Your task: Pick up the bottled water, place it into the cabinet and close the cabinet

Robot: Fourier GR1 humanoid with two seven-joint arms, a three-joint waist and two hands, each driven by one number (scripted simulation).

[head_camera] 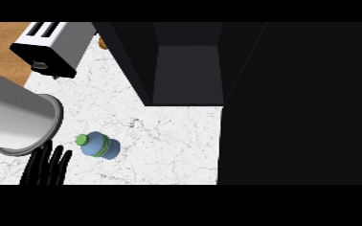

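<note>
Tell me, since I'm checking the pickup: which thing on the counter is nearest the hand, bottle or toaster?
The blue bottle with the green cap, just right of the left hand; the toaster sits far back.

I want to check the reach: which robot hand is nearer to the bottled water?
Left. The left robot hand is just left of the bottled water, fingers straight, not touching it. The right robot hand is not in view.

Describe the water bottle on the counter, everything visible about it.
The water bottle is small and blue, seen from almost straight above, with a green cap at its upper left and a green band round its body. It looks like plastic. It appears to stand roughly upright on the white marbled counter, leaning slightly in the view. It sits in front of and to the left of the open dark cabinet. The left hand, fingers straight, is just to its left, not touching it.
</note>
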